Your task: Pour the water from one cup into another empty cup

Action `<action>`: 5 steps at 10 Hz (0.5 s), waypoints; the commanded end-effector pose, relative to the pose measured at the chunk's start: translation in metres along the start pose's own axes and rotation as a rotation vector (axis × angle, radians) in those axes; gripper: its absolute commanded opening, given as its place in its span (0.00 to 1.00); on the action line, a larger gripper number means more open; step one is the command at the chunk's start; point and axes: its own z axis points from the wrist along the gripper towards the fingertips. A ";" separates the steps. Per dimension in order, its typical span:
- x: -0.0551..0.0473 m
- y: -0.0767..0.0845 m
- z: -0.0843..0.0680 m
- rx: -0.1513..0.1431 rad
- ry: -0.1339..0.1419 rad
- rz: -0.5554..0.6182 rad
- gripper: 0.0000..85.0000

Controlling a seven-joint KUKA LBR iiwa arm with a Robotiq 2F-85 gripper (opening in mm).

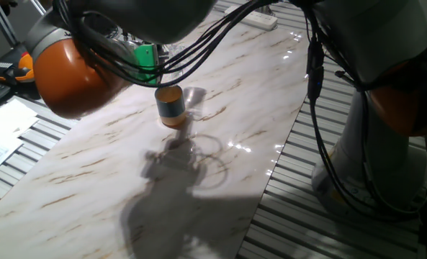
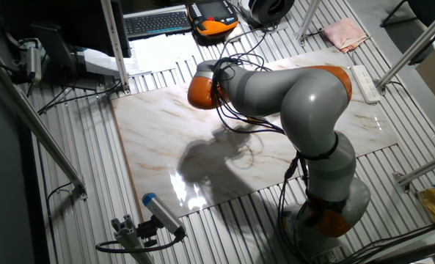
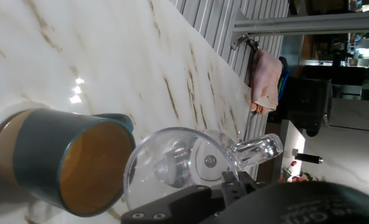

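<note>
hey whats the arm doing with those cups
The arm's end effector is holding the clear glass cup tipped on its side, mouth beside the blue-grey cup with the orange inside. The blue-grey cup stands on the marble tabletop. It looks like a pour from glass to cup. I can't make out any water in either cup from these views.

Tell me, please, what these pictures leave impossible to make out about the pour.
- Glass cup: absent from the other fixed view, behind the arm.
- Water: too clear to judge in the hand view.
- Blue-grey cup: its contents are indistinct.
</note>
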 end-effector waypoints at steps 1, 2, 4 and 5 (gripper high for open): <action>0.000 0.000 0.001 -0.019 -0.001 0.003 0.00; 0.001 -0.001 0.002 -0.027 -0.002 0.006 0.00; 0.002 -0.005 0.006 -0.034 -0.006 0.005 0.00; 0.002 -0.008 0.008 -0.074 -0.013 0.014 0.00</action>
